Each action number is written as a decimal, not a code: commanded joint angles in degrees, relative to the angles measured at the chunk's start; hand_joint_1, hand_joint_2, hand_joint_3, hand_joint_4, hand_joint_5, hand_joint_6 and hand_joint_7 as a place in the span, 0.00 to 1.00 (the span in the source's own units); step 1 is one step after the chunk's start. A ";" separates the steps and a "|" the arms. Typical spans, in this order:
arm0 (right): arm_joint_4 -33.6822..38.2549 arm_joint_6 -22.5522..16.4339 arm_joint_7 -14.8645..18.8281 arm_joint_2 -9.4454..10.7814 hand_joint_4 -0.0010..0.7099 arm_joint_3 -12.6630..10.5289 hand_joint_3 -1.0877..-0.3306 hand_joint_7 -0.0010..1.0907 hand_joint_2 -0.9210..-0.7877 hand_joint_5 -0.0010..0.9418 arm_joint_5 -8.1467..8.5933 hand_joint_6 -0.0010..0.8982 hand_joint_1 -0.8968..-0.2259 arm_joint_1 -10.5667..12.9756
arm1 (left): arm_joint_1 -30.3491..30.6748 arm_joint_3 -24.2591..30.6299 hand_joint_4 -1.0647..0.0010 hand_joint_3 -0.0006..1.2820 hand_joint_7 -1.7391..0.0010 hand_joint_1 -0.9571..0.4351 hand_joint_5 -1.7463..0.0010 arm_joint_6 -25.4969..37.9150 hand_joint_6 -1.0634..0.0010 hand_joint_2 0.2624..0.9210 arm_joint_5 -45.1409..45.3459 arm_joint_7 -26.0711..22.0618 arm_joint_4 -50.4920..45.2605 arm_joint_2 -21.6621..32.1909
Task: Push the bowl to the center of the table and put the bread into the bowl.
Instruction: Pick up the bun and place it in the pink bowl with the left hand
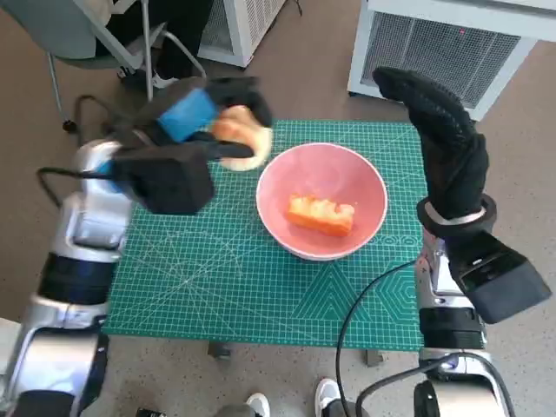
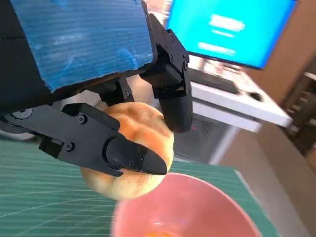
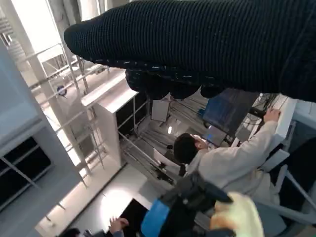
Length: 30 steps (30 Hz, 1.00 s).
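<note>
Your blue-taped left hand (image 1: 187,117) grips the soft, light golden bread roll (image 2: 131,148) around its middle beside the pink bowl (image 1: 369,178); squeeze gently. Your gloved right hand (image 1: 443,139) hangs open, empty.

No legible text anywhere.

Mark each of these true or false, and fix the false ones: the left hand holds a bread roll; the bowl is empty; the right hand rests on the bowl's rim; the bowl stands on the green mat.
1. The left hand holds a bread roll. True.
2. The bowl is empty. False: an orange piece of bread already lies in it.
3. The right hand rests on the bowl's rim. False: it is raised beside the bowl, touching nothing.
4. The bowl stands on the green mat. True.
</note>
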 commanded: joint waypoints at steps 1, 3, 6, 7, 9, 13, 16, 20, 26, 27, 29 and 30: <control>-0.38 0.33 -1.34 -0.33 0.00 -0.21 0.26 0.48 0.00 0.48 -1.47 0.00 0.57 1.90 | -3.80 -2.29 0.37 0.06 0.29 0.69 0.37 -1.64 0.41 1.00 1.85 1.35 4.07 -2.91; -0.76 0.38 -1.76 -0.45 0.00 -0.23 0.25 0.48 0.00 0.47 -1.84 0.00 0.57 2.06 | -4.76 -3.17 0.36 0.06 0.29 0.69 0.37 -2.40 0.41 1.00 2.91 2.48 6.25 -4.09; -1.10 0.51 -2.27 -0.60 0.00 -0.34 0.24 0.48 0.00 0.47 -2.28 0.00 0.56 2.15 | -6.29 -4.62 0.36 0.06 0.30 0.69 0.36 -3.91 0.41 1.00 4.54 4.81 10.63 -6.05; -1.17 0.55 -2.41 -0.62 0.00 -0.36 0.24 0.48 0.00 0.47 -2.41 0.00 0.56 2.16 | -6.66 -4.89 0.37 0.06 0.30 0.69 0.34 -4.29 0.42 1.00 4.87 5.37 11.75 -6.52; -1.34 0.58 -2.68 -0.68 0.00 -0.40 0.24 0.48 0.00 0.48 -2.62 0.00 0.56 2.24 | -7.27 -5.31 0.40 0.08 0.29 0.69 0.33 -4.83 0.44 1.00 5.23 6.14 13.90 -7.61; -2.07 0.80 -3.14 -0.80 0.00 -0.36 0.23 0.47 0.00 0.48 -2.83 0.00 0.56 2.49 | -8.30 -6.62 0.51 0.14 0.39 0.58 0.70 -5.53 0.58 0.97 5.88 5.95 18.02 -9.51; -2.55 1.02 -3.44 -0.87 0.00 -0.30 0.23 0.47 0.00 0.49 -2.89 0.00 0.56 2.67 | -9.07 -7.16 0.59 0.08 0.74 0.57 0.90 -5.77 0.59 0.99 5.56 4.61 21.11 -10.81; -3.34 1.38 -3.83 -0.78 0.00 -0.22 0.22 0.47 0.00 0.50 -3.06 0.00 0.56 2.96 | -9.33 -6.79 0.74 0.06 0.91 0.52 0.98 -6.31 0.64 1.00 3.94 2.47 23.18 -11.79; -3.89 1.59 -4.25 -0.74 0.00 -0.13 0.22 0.47 0.00 0.51 -3.15 0.00 0.56 3.13 | -8.59 -6.21 0.84 0.06 0.97 0.49 1.00 -7.05 0.69 1.00 3.21 1.67 23.47 -12.09; -3.93 1.62 -4.29 -0.75 0.00 -0.12 0.22 0.47 0.00 0.51 -3.17 0.00 0.56 3.13 | -8.48 -6.19 0.85 0.06 0.97 0.49 1.00 -7.22 0.70 1.00 3.20 1.79 23.47 -12.05; -3.98 1.64 -4.40 -0.81 0.00 -0.16 0.22 0.47 0.00 0.51 -3.20 0.00 0.55 3.12 | -8.01 -6.15 0.86 0.06 0.98 0.48 1.00 -7.78 0.71 1.00 3.26 2.42 23.18 -11.77; -4.07 1.70 -4.44 -0.84 0.00 -0.17 0.22 0.47 0.00 0.51 -3.19 0.00 0.55 3.11 | -7.71 -5.95 0.87 0.06 0.98 0.47 1.00 -8.15 0.71 1.00 3.08 2.57 22.95 -11.56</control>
